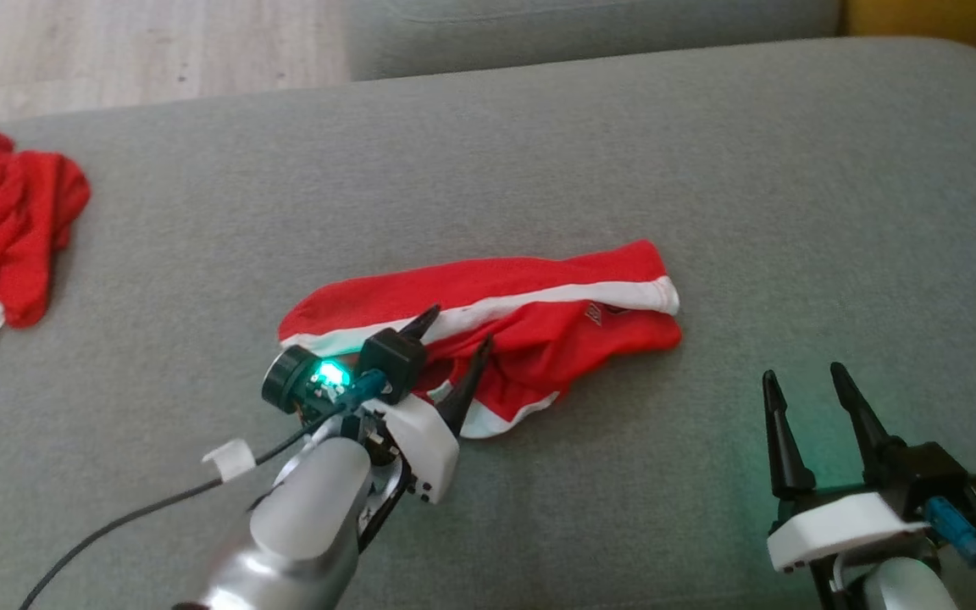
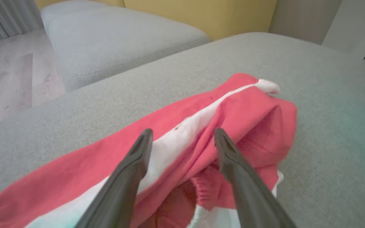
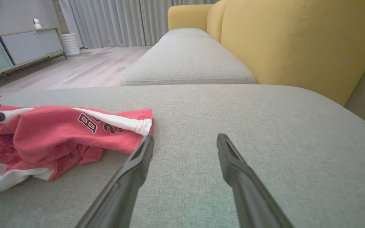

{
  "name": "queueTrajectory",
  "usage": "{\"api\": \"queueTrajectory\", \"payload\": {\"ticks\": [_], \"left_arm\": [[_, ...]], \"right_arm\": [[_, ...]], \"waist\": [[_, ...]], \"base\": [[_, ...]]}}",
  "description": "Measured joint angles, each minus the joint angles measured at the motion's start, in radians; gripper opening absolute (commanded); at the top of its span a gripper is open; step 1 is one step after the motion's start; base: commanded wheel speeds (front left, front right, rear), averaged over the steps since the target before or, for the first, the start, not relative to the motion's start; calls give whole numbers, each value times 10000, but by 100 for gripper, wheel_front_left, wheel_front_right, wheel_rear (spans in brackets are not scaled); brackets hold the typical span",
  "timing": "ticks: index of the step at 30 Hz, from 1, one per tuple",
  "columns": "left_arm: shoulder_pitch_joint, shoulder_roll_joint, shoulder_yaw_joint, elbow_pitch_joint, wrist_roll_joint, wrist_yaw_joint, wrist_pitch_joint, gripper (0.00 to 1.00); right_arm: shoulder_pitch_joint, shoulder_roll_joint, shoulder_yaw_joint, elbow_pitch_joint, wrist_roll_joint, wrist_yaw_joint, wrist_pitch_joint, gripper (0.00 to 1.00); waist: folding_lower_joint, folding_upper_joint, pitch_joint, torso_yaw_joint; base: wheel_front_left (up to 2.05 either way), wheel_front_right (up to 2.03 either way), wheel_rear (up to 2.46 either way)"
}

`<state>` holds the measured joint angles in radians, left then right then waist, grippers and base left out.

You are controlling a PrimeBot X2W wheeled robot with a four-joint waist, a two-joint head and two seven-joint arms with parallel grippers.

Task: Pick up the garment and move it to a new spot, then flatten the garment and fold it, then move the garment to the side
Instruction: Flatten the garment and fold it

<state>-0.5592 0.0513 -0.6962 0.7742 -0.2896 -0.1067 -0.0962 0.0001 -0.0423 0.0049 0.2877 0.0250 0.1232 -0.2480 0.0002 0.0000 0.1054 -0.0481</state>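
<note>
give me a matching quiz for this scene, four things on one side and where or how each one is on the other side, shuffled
Column one
1. left tool
2. right tool
3. garment
4. red heap

Column two
a. open, over bare cushion
b. bunched at the cushion's left edge
c. open, fingers over the garment
d. crumpled mid-cushion, red with a white stripe

Pairs: 1-c, 2-a, 3-d, 4-b
</note>
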Motion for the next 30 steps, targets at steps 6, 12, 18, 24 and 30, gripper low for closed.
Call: {"api": "queueTrajectory", "payload": {"ticks": [6, 12, 18, 24, 30], "left_arm": [[-360, -23, -163, 1011, -8, 67, 79, 100], [-790, -46, -408, 1601, 104, 399, 82, 58], [-1129, -82, -826, 2163, 203, 349, 217, 0], [-1247, -86, -1183, 2115, 165, 359, -341, 0], [-1383, -92, -1902, 1519, 431, 228, -867, 0]], "right_arm": [[-3, -2, 56, 12, 0, 0, 0, 100], [-8, -2, 173, 36, 4, 0, 0, 100], [-15, -2, 270, 71, 36, 0, 0, 100], [-18, -2, 219, 90, 94, 0, 0, 100], [4, -2, -79, 109, 96, 0, 0, 100]], "waist": [[-1, 0, 75, -210], [-2, 0, 71, -323], [-2, 0, 41, -455], [-2, 0, 12, -449], [-2, 0, -136, -175]], "base": [[0, 0, 0], [0, 0, 0], [0, 0, 0], [0, 0, 0], [0, 0, 0]]}}
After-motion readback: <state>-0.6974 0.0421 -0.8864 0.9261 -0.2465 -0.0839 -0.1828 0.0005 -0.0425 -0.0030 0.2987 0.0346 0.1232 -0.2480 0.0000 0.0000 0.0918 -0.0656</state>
